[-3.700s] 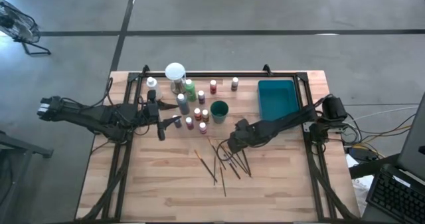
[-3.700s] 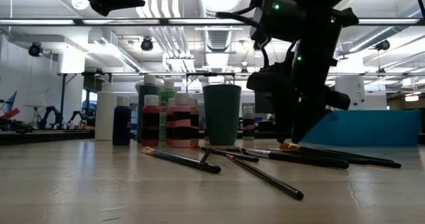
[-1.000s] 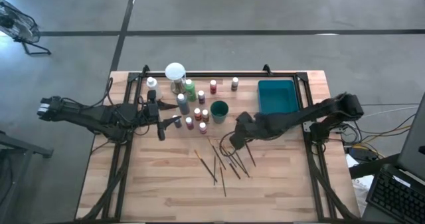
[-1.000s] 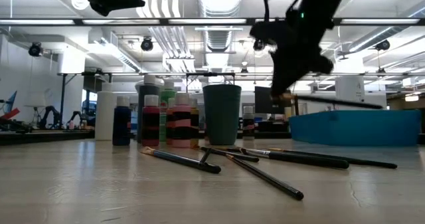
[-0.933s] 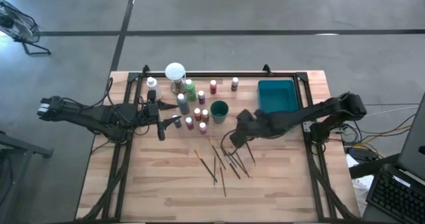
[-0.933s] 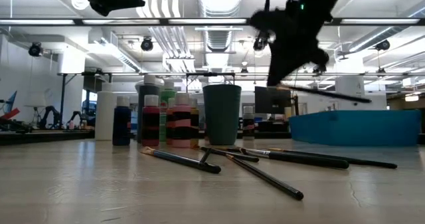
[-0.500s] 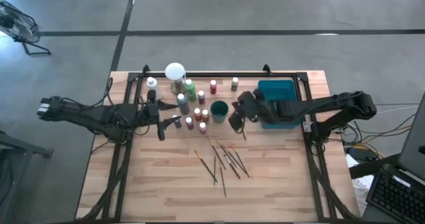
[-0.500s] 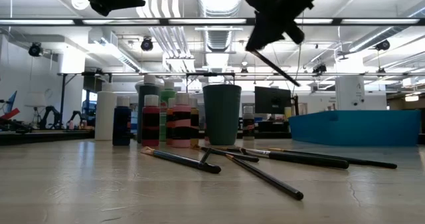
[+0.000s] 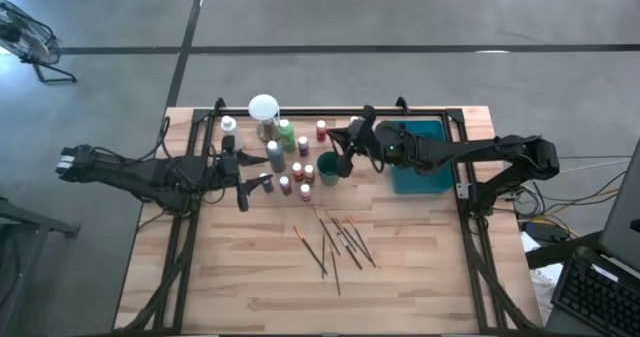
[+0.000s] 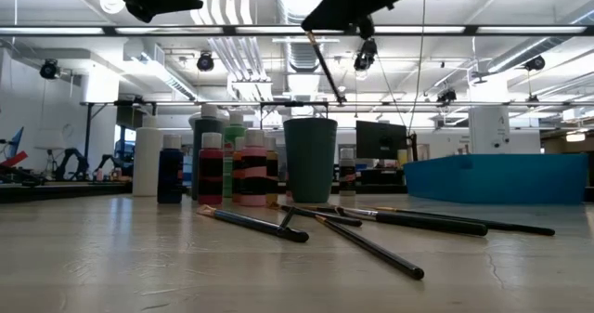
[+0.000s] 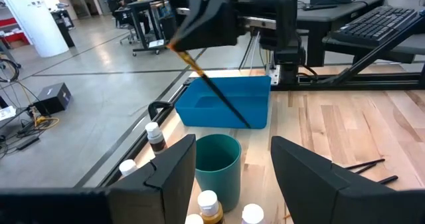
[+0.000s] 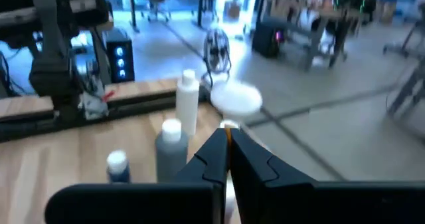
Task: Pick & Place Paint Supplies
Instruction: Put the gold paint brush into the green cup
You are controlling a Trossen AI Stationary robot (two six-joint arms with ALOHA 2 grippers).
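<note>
Right gripper [image 9: 347, 155] clamped on a brush [image 10: 324, 64], tilted above the teal cup [image 10: 310, 160]; left gripper [image 9: 268, 181] half-spread, empty, beside the bottles [image 9: 297, 169].

Worktop [image 9: 250, 277]: pale wood planks, visible grain, low satin sheen. Frame along its edge [image 9: 300, 110]: black metal bars, matt. Cup [image 11: 214, 169]: teal plastic, smooth, matt. Tray [image 11: 229, 103]: blue-teal plastic, smooth, faintly glossy. Paint bottles [image 10: 232, 169]: plastic, white caps, glossy printed labels. Brushes [image 10: 252, 223]: thin dark handles with a slight shine. Left gripper [image 11: 229, 177]: black plastic fingers, matt. Right gripper [image 12: 224, 159]: same black matt finish. Floor [image 9: 400, 17]: grey concrete, smooth, dull.
</note>
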